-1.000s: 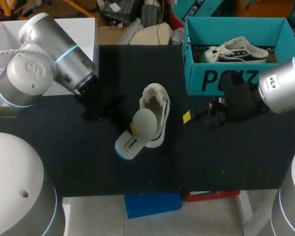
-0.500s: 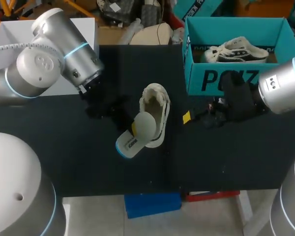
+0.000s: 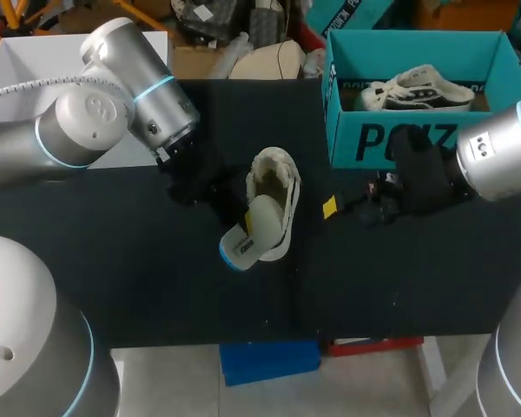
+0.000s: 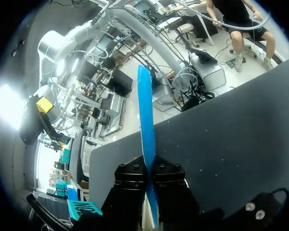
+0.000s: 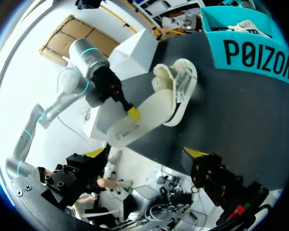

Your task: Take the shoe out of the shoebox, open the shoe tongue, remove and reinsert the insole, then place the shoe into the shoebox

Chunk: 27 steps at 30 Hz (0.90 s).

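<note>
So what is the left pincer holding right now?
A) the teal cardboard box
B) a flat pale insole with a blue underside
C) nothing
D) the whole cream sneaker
B: the left pincer is clamped on the flat pale insole with a blue underside, one end of which lies over the cream sneaker.

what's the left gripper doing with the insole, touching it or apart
Touching. In the left wrist view the insole stands edge-on between the two fingers of the left gripper, both pressed against it.
</note>
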Each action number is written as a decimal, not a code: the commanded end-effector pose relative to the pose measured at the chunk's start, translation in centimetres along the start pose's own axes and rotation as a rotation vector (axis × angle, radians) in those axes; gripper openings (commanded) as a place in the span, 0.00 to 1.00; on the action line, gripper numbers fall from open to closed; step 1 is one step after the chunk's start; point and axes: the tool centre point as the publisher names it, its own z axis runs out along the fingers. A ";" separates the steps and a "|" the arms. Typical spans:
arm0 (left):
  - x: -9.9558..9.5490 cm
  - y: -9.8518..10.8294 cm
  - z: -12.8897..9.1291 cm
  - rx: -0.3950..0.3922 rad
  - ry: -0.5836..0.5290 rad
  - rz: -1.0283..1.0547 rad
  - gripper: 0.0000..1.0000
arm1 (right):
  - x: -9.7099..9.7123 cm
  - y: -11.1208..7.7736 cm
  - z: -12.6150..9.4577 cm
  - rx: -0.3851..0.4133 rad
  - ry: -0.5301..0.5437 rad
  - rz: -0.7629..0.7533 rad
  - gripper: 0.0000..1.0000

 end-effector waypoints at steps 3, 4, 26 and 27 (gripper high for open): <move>0.0 2.6 0.6 -0.006 -0.002 0.001 0.00 | 0.0 0.0 0.0 0.001 -0.002 0.001 1.00; 0.0 3.1 0.6 -0.016 0.000 0.009 0.00 | 0.0 0.0 0.0 0.001 -0.002 0.001 1.00; -0.1 8.1 0.8 -0.188 -0.037 0.055 0.47 | 0.0 0.0 0.0 0.001 -0.002 0.001 1.00; -0.2 7.9 0.7 -0.188 -0.038 0.055 0.50 | 0.0 0.0 0.0 0.001 -0.002 0.001 1.00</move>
